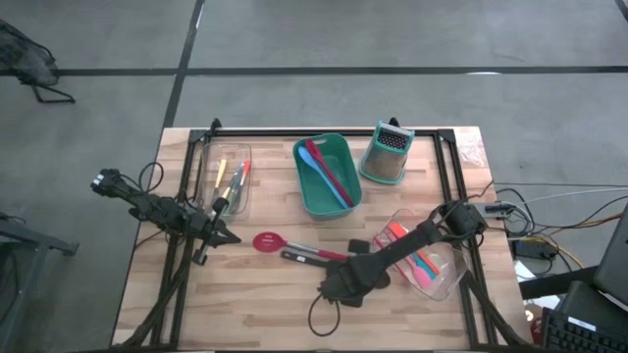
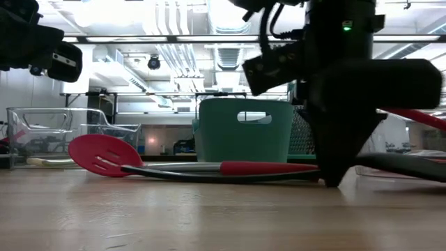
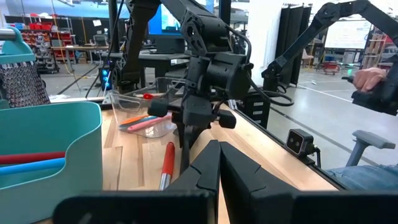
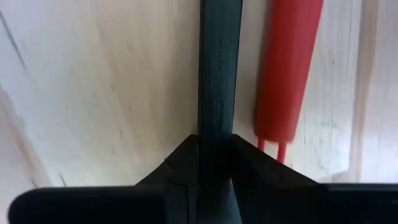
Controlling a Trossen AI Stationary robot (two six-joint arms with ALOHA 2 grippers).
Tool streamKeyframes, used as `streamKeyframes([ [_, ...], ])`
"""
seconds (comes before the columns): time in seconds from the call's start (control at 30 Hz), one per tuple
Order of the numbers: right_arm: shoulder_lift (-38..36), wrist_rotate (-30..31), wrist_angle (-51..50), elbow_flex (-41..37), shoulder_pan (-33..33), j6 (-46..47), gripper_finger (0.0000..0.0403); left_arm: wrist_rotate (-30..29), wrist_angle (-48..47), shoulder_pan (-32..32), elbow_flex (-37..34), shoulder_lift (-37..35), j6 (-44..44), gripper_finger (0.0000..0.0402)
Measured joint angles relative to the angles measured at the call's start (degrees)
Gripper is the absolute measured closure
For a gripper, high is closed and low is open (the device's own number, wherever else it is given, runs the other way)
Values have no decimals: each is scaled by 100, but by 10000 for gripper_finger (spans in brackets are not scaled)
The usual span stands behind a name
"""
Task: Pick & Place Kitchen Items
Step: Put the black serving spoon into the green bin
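Observation:
A dark-handled utensil (image 4: 216, 74) lies flat on the wooden table, close beside the red handle (image 4: 289, 62) of a red slotted spoon (image 1: 267, 241). My right gripper (image 4: 216, 146) points down at it in the table's middle front and is shut on the dark handle; the low view shows its tips (image 2: 334, 178) at the tabletop. My left gripper (image 1: 228, 236) waits shut and level above the table's left side, touching nothing. Red and blue utensils lie in the teal bin (image 1: 306, 196). My right gripper pinches the dark utensil's handle (image 4: 216, 127) between its two fingers, one finger (image 4: 180, 163) on each long side. The fingers come from above, pointing down, and lie across the handle. The utensil lies flat on the table beside the red handle's end.
A teal-framed grater (image 1: 386, 152) stands at the far right, next to the bin. A clear tray (image 1: 211, 167) on the left holds thin yellow and orange tools. Another clear tray (image 1: 444, 284) under my right arm holds pink and blue utensils. Bare wood lies along the near edge.

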Motion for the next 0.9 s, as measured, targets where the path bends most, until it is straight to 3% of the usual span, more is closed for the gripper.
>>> streamKeyframes([
  [0.33, 13, 4, 92, 369, -2, -26, 332, 0, 0, 0, 0, 0, -1, 390],
  [0.6, 13, 119, 3, 1128, 9, -473, 330, 0, 0, -1, 0, 0, -1, 390],
  [0.7, 13, 524, -257, 1521, 0, -556, 327, 0, 0, 0, 0, 0, -1, 390],
  [0.9, 13, 2036, -1072, 2334, -25, -551, 338, 0, 0, -1, 0, 0, 0, 390],
])
